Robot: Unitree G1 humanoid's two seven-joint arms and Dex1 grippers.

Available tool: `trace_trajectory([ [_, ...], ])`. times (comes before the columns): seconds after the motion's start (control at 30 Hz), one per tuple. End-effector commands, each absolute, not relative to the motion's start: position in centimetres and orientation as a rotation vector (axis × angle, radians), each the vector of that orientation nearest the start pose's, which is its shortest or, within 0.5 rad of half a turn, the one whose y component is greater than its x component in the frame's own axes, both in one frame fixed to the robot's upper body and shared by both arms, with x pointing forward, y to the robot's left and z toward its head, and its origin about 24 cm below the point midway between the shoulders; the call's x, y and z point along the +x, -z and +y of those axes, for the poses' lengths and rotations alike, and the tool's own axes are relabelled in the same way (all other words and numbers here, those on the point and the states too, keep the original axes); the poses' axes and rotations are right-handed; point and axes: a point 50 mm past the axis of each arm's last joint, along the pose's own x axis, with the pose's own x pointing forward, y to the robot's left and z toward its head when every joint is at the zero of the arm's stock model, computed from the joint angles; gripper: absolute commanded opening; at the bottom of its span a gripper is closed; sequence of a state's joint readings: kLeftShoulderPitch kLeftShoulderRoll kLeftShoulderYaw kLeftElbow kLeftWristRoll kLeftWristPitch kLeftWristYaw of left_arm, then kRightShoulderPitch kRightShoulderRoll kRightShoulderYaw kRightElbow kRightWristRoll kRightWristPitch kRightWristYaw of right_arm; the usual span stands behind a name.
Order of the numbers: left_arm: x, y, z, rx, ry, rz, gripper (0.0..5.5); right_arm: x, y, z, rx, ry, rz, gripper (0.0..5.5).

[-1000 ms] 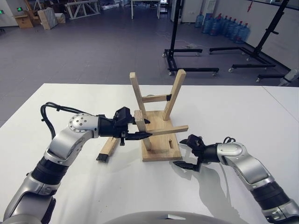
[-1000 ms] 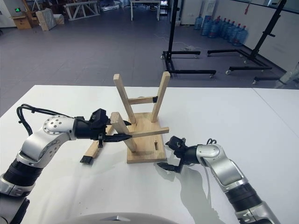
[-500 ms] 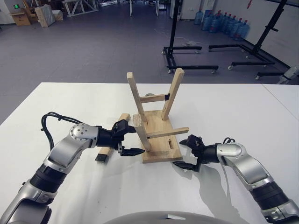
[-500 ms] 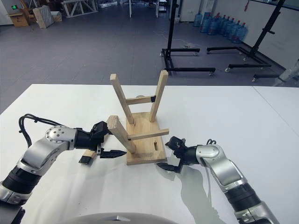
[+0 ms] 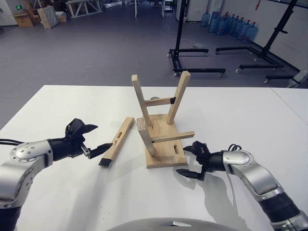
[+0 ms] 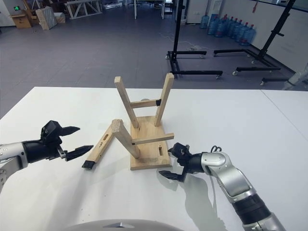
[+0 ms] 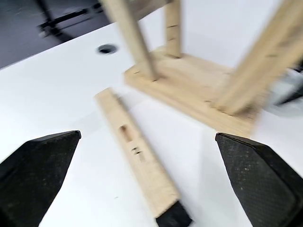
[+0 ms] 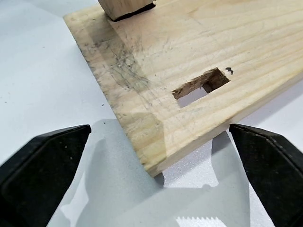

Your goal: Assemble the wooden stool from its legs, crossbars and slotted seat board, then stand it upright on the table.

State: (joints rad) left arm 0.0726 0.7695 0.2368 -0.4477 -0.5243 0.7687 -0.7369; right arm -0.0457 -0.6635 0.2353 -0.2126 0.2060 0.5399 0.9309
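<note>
Left gripper (image 5: 99, 137) open at centre-left, near loose leg (image 5: 117, 144). Right gripper (image 5: 191, 159) open, lower right, just beside seat board (image 5: 166, 155) corner.

From my screen I saw a white table (image 5: 250, 110) standing in a large hall with a grey floor (image 5: 96, 53). Behind it stood black metal stands (image 5: 195, 52) on casters. Blue water bottles (image 5: 236, 26) were lined up by the far wall, and wooden crates (image 5: 43, 15) sat far left. A second white tabletop (image 5: 296, 98) lay just beside the first, on the right.
</note>
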Motion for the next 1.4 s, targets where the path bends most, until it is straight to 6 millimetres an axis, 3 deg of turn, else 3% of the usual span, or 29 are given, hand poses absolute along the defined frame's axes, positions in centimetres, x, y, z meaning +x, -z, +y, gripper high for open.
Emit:
trace_trajectory([
  [0.03, 21.7, -10.7, 21.7, 0.058, 0.628, 0.466, 5.22, 21.4, -4.5, -17.1, -0.264, -1.092, 0.611, 5.40],
  [0.17, 21.6, -9.2, 19.9, 0.034, 0.620, 0.510, 5.22, 21.1, -4.4, -16.8, -0.255, -1.094, 0.618, 5.40],
  [0.4, 21.8, -6.5, 22.6, 0.152, 0.455, 0.620, 5.22, 20.7, -4.4, -16.4, -0.242, -1.111, 0.620, 5.40],
  [0.6, 22.1, -5.6, 21.7, 0.113, 0.471, 0.619, 5.22, 20.8, -4.8, -16.2, -0.257, -1.112, 0.608, 5.40],
  [0.77, 22.6, -4.5, 20.5, 0.045, 0.483, 0.629, 5.22, 23.2, -8.8, -18.1, -0.268, -1.042, 0.492, 5.40],
  [0.9, 21.9, -1.9, 20.5, 0.013, 0.439, 0.738, 5.22, 24.9, -12.7, -19.1, -0.216, -0.985, 0.356, 5.40],
  [1.0, 20.9, -0.9, 20.3, -0.005, 0.427, 0.794, 4.79, 25.3, -13.5, -19.6, -0.188, -0.956, 0.325, 5.40],
  [1.4, 19.1, 0.0, 20.0, -0.074, 0.339, 0.880, 3.19, 24.9, -12.7, -19.1, -0.169, -0.962, 0.342, 5.40],
])
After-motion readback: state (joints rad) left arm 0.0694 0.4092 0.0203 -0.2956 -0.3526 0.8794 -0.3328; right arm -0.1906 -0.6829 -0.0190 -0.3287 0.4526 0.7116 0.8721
